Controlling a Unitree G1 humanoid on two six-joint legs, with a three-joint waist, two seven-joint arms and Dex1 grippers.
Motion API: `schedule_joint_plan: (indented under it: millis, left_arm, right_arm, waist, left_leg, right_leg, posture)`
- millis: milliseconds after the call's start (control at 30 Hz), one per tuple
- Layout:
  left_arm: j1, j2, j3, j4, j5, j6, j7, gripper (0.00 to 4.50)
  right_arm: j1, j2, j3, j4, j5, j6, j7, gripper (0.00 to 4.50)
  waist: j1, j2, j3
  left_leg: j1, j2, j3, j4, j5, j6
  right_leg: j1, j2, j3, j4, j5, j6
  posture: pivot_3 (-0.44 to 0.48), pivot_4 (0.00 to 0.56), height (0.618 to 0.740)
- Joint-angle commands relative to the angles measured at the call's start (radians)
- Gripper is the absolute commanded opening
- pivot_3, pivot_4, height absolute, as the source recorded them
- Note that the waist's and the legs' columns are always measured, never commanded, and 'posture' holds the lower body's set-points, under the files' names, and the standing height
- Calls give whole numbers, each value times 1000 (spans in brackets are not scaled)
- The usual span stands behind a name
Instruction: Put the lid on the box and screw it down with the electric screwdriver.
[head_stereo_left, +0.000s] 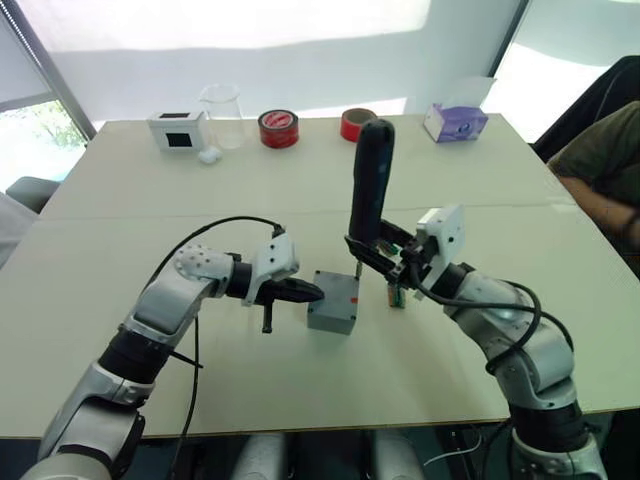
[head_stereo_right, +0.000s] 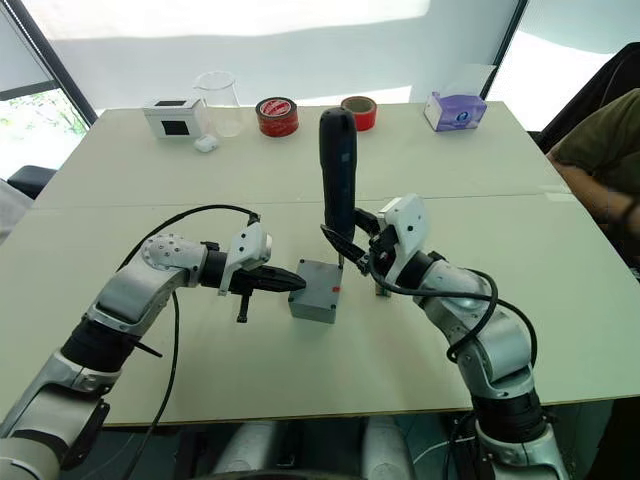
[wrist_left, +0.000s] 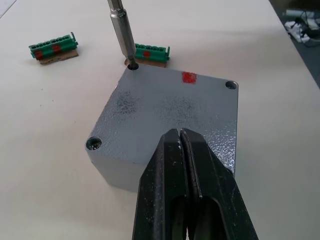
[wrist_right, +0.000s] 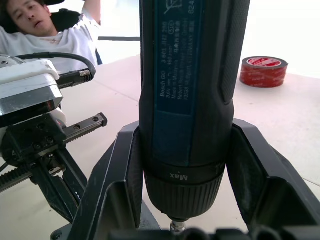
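The grey box (head_stereo_left: 330, 316) stands mid-table with the lid (wrist_left: 165, 110) closed on top; a small red mark and corner screw holes show on the top face. My left gripper (wrist_left: 180, 135) is shut, its tips resting on the lid's left edge, with nothing between them. My right gripper (head_stereo_left: 372, 252) is shut on the black electric screwdriver (head_stereo_left: 372, 180), which it holds upright. The metal bit (wrist_left: 121, 30) points down into the lid's far corner screw hole (wrist_left: 132, 65). The right wrist view has the fingers (wrist_right: 117, 185) clamped on either side of the tool's body (wrist_right: 190, 90).
Two green terminal blocks (wrist_left: 52, 48) lie to the right of the box. Along the far edge stand a white box with a black screen (head_stereo_left: 178, 130), a clear beaker (head_stereo_left: 222, 115), two red tape rolls (head_stereo_left: 278, 128) and a purple tissue box (head_stereo_left: 455, 122). A person (head_stereo_left: 600, 170) sits at the right.
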Motion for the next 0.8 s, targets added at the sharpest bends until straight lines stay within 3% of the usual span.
schedule_joint_plan:
  millis: [33, 133, 267, 367, 433, 633, 800]
  left_arm:
    - [1, -40, 116, -15, -123, 106, 58, 0]
    - [9, -19, 228, -92, -249, 222, 81, 0]
    - [59, 74, 272, -211, -319, 301, 67, 0]
    - [103, 167, 291, -312, -345, 331, 51, 0]
    - [133, 216, 285, -361, -342, 326, 38, 0]
    - [196, 265, 246, -381, -298, 254, 34, 0]
    - [213, 245, 245, -377, -281, 225, 79, 0]
  right_arm:
    - [-170, -41, -208, -6, 242, 153, -88, 1758]
    - [-326, -181, -331, 156, 515, 501, -175, 1758]
    - [-407, -328, -332, 298, 508, 729, -230, 1758]
    - [-408, -464, -236, 481, 430, 921, -268, 1758]
    - [-364, -554, -134, 566, 479, 946, -240, 1758]
    - [-378, -601, 42, 673, 514, 946, -181, 1758]
    - [-426, -540, 104, 807, 432, 946, -180, 1758]
  waist:
    - [0, -1, 2]
    - [-4, -1, 9]
    - [-5, -2, 10]
    - [-6, 0, 11]
    - [0, 0, 12]
    - [-24, 5, 15]
    - [-27, 5, 15]
  left_leg:
    - [0, 0, -1, 0, 0, 0]
    - [-1, 1, -1, 0, 0, 0]
    - [-2, 1, -1, -4, 0, 0]
    - [-2, 1, 1, -7, 0, 0]
    - [-2, 1, 1, -8, 0, 0]
    - [-3, 0, 5, -13, 0, 0]
    - [-3, 1, 5, -14, 0, -1]
  right_leg:
    - [0, 0, 0, 0, 0, 0]
    - [-2, 0, -1, 1, 0, 1]
    - [-2, -1, -1, -3, -1, -2]
    - [-2, -2, -1, -7, -2, -5]
    - [-2, -3, 0, -10, -2, -6]
    - [-4, -3, 1, -14, -1, -5]
    - [-5, -1, 0, -13, 0, -2]
  posture:
    - [0, 150, 740]
    - [0, 150, 740]
    - [0, 150, 740]
    - [0, 150, 740]
    - [0, 150, 740]
    - [0, 150, 740]
    - [0, 150, 740]
